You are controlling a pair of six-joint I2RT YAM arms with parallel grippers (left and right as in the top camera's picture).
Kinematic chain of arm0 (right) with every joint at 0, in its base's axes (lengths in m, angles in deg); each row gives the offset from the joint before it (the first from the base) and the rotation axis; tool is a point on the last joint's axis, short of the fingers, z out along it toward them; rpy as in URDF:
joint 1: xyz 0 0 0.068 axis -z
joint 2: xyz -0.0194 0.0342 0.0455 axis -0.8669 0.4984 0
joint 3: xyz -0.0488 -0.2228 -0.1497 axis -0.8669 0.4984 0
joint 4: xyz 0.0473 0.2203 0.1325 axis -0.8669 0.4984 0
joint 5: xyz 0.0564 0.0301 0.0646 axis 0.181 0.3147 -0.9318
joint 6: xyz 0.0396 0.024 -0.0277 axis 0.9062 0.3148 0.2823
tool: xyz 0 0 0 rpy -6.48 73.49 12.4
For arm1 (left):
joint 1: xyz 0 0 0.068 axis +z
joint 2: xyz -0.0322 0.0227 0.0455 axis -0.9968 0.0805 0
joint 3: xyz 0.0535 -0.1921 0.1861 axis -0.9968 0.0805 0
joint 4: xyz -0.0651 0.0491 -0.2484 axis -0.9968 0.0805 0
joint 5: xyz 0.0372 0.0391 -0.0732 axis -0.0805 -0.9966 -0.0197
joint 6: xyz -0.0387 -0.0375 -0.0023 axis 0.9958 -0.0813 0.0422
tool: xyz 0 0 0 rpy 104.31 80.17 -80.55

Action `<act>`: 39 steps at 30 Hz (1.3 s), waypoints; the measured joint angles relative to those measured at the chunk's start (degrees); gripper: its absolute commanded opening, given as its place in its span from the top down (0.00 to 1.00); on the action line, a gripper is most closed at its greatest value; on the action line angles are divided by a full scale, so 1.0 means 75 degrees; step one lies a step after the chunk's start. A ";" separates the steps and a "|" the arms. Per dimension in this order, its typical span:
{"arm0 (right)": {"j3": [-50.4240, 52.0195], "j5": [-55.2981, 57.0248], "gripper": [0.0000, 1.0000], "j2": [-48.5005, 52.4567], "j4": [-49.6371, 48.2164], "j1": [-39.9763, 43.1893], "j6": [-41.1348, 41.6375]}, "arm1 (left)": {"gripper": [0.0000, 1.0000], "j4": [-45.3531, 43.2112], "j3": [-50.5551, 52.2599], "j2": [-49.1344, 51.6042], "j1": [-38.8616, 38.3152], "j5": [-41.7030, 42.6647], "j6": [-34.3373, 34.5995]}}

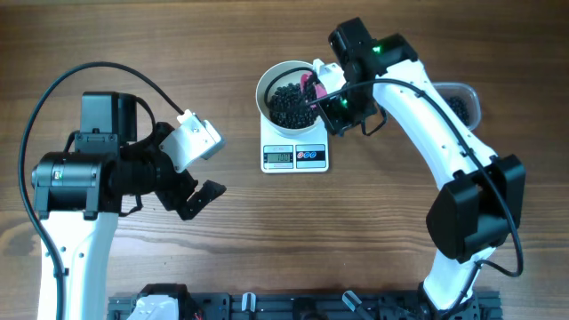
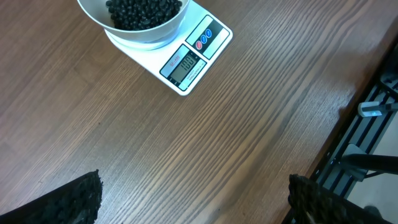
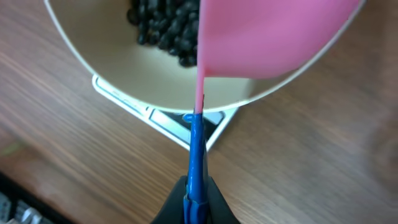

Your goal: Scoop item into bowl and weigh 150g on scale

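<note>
My right gripper (image 3: 198,202), clamped on a pink scoop (image 3: 267,37), tips it over the bowl (image 1: 263,89) of black beans (image 1: 286,105) on the scale (image 1: 294,161), far centre, while my left gripper (image 1: 197,200) hangs wide open; too fast a pour may overshoot.

Bowl (image 1: 261,89): one, white.
Scale (image 1: 295,157): just the one.
Scale buttons (image 2: 200,44): three.
Pink scoop (image 3: 267,37): one.
Clear tub (image 1: 464,100): one.
Black beads (image 1: 289,104): a heap, too many to count.
Arms (image 1: 76,191) (image 1: 418,116): two.

Wooden table (image 1: 267,240); pink scoop (image 3: 267,37); clear tub (image 1: 474,100) far right, probably plastic.
</note>
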 measured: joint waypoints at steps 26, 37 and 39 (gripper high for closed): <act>-0.0312 0.3162 0.96 0.0000 0.0149 -0.1000 -0.0530 | 0.00 0.0000 0.0000 0.0000 0.0000 0.0000 0.0000; -0.0335 0.3089 0.96 0.0000 0.0093 -0.1000 -0.0557 | 0.00 0.0000 0.0000 0.0000 0.0000 0.0000 0.0000; -0.0434 0.3089 0.96 0.0000 0.0163 -0.1000 -0.0557 | 0.00 0.0000 0.0000 0.0000 0.0000 0.0000 0.0000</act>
